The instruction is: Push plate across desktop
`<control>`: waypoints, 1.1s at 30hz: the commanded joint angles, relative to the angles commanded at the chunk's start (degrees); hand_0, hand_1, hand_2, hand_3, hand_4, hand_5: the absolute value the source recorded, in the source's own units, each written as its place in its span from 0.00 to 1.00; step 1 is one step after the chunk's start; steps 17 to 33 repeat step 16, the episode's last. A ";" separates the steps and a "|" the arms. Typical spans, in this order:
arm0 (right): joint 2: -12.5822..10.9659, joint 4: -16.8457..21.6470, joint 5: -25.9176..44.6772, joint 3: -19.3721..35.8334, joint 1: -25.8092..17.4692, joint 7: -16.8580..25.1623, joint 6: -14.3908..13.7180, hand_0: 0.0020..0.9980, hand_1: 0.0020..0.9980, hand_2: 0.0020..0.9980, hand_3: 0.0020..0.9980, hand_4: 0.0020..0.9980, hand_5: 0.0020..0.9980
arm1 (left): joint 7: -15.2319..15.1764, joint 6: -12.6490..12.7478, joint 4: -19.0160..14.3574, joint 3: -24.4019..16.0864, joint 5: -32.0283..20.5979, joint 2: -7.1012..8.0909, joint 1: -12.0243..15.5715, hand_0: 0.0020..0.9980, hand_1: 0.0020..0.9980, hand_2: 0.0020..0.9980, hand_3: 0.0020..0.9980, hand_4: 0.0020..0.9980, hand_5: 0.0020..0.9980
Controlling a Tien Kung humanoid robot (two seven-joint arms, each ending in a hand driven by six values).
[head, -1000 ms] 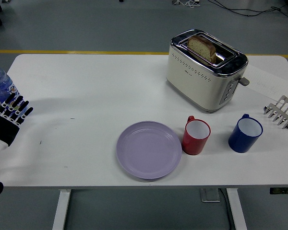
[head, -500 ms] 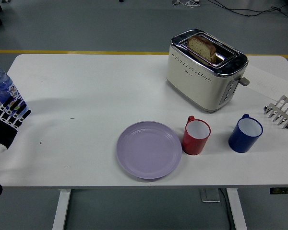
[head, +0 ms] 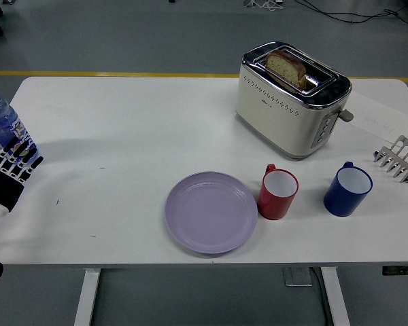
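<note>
A lilac plate (head: 211, 212) lies flat near the front edge of the white table (head: 136, 129), a little left of centre, with nothing on it. My left hand (head: 12, 166) hovers at the table's far left edge, fingers stretched out and holding nothing, well to the left of the plate. My right hand does not show in the picture.
A red mug (head: 278, 193) stands right against the plate's right rim. Further right are a blue mug (head: 347, 189) and a metal toast rack (head: 398, 159). A cream toaster (head: 290, 100) with bread in it sits behind them. A water bottle (head: 1, 121) stands by my left hand.
My left hand has drifted slightly left and down toward the table's edge. The plate and mugs have not moved.
</note>
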 joint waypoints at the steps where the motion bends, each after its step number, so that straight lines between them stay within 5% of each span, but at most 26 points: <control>1: 0.00 0.00 -0.01 0.02 0.00 0.00 0.00 0.53 0.50 0.60 0.55 0.25 0.20 | 0.00 0.02 -0.03 -0.01 0.02 -0.01 0.02 0.65 0.70 0.70 0.67 0.53 1.00; 33: -0.27 0.00 0.79 -0.55 0.17 0.11 0.06 0.53 0.50 0.60 0.55 0.25 0.20 | 0.15 0.28 -0.05 -0.38 0.14 -0.13 0.04 0.65 0.71 0.70 0.67 0.53 1.00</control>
